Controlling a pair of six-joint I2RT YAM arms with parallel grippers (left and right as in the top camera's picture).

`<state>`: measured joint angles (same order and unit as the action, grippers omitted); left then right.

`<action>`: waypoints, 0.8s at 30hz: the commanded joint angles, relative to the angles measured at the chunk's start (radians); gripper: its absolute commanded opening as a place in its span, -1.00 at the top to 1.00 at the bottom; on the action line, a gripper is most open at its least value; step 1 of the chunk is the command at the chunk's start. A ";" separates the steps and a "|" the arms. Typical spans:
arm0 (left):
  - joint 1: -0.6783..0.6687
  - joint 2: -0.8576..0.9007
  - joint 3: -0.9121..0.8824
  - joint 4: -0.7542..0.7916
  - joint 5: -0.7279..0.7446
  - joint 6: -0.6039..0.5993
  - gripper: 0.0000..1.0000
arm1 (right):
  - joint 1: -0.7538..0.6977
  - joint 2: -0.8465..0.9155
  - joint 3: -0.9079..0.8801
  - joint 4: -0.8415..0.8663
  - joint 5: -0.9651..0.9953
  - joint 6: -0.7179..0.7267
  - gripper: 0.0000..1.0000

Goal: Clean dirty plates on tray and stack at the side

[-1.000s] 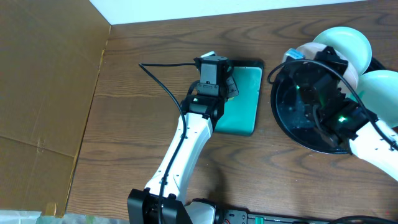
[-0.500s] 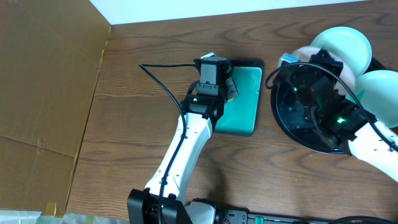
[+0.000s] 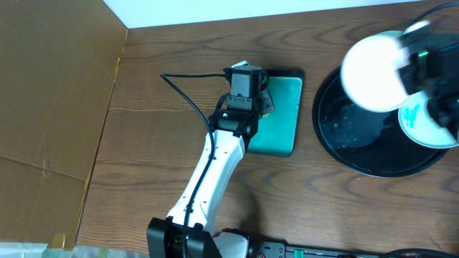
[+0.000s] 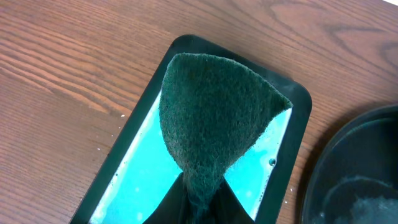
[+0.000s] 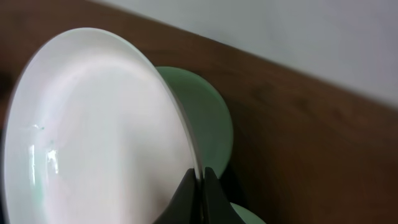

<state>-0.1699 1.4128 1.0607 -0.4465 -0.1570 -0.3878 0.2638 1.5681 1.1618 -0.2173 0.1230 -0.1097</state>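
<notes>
plate (image 3: 373,72) | right gripper (image 5: 200,186) pinching its rim | left gripper (image 4: 199,200) pinching scouring pad (image 4: 214,118)

Table (image 3: 143,107) matt wood grain, tray (image 3: 338,140) glossy black, plate (image 5: 93,124) smooth glossy white, scouring pad (image 4: 211,118) rough fibrous green, cardboard (image 3: 50,107) at left matt brown.

"What colours are you looking at?"

"Your bench (image 3: 143,179) is brown wood with darker grain. The tray (image 3: 344,147) is glossy black, flecked with pale specks. One plate (image 3: 373,72) is white with a teal mark. The other plate (image 3: 423,129) is white with a teal smear."

"And on your left?"

"You've a dish (image 3: 283,118) with a black rim and bright teal inside, a dark green pad (image 4: 211,124), and an arm (image 3: 215,168) that's white with black joints."
</notes>
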 commanded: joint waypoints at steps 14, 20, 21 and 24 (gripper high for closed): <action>0.006 -0.002 -0.004 -0.003 -0.008 0.009 0.86 | -0.591 0.090 0.005 0.036 -0.385 0.387 0.97; 0.006 -0.002 -0.004 -0.002 -0.008 0.009 0.86 | -0.692 0.209 0.005 0.065 -0.304 0.417 0.98; 0.006 -0.002 -0.004 -0.002 -0.008 0.009 0.85 | -0.700 0.229 0.005 0.068 -0.304 0.417 0.97; 0.006 -0.002 -0.004 -0.002 -0.008 0.009 0.86 | -0.713 0.292 0.005 0.080 -0.303 0.416 0.97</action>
<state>-0.1699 1.4128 1.0607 -0.4461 -0.1566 -0.3878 -0.4385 1.8076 1.1618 -0.1482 -0.1886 0.2802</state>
